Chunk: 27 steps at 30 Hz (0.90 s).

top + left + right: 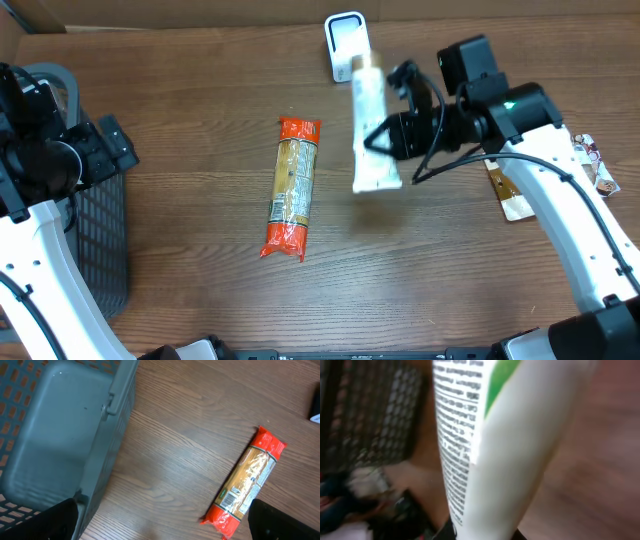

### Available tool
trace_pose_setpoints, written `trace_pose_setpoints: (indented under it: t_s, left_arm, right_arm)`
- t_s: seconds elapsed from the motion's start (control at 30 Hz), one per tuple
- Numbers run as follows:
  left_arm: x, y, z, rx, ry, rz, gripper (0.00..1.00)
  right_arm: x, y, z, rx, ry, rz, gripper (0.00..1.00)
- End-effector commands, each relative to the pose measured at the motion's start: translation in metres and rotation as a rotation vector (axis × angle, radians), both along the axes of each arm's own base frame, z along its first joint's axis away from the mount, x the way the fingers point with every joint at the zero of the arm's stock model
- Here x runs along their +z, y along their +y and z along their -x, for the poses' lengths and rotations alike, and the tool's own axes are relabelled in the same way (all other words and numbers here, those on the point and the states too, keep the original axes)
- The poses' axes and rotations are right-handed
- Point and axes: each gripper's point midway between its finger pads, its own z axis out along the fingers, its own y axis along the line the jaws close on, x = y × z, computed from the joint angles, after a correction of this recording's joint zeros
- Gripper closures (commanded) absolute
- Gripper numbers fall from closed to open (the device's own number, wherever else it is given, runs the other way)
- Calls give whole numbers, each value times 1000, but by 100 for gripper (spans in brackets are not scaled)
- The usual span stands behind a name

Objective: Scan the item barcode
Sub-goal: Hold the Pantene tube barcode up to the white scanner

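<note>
right gripper [384, 136]: clamped on white printed plastic tube [366, 100], cap end near white boxy scanner [345, 42] | left gripper [105, 148]: spread wide, empty

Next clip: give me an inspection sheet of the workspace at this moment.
surface: brown wood-grain table, no spills seen
job's things: white plastic tube with green print, cap end toward the white boxy scanner; orange-ended pasta packet lying flat mid-table
clutter: grey slotted plastic basket at left; brown sachet and patterned packet at right
hands: left hand open, empty, beside the basket; right hand shut on the tube
cables: black cable looping by the right arm
surroundings: blurred clutter beyond the table
</note>
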Motion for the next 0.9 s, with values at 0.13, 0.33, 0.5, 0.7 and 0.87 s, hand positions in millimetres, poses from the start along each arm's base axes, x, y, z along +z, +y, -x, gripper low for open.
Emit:
trace_pose_setpoints:
  t_s: [0.13,0.33,0.5,0.7,0.87]
  left_arm:
    - [1,-1,-1,-15,-4,-3,0]
    - [1,-1,-1,-15,-4,-2,0]
    - [1,-1,-1,-15,-4,-3,0]
    - [1,-1,-1,-15,-4,-3,0]
    - [1,-1,-1,-15,-4,-3,0]
  right_arm:
    - [49,-50,-109,-439,-485,440,96]
    - [10,-47,-182,-413,-717,733,96]
    - [-29,-48,-228,-319,-861,978,96]
    - [-52,-36,-259,-247,-978,1068,96]
    - [-79,-27,-277,-126,-1062,1170,96]
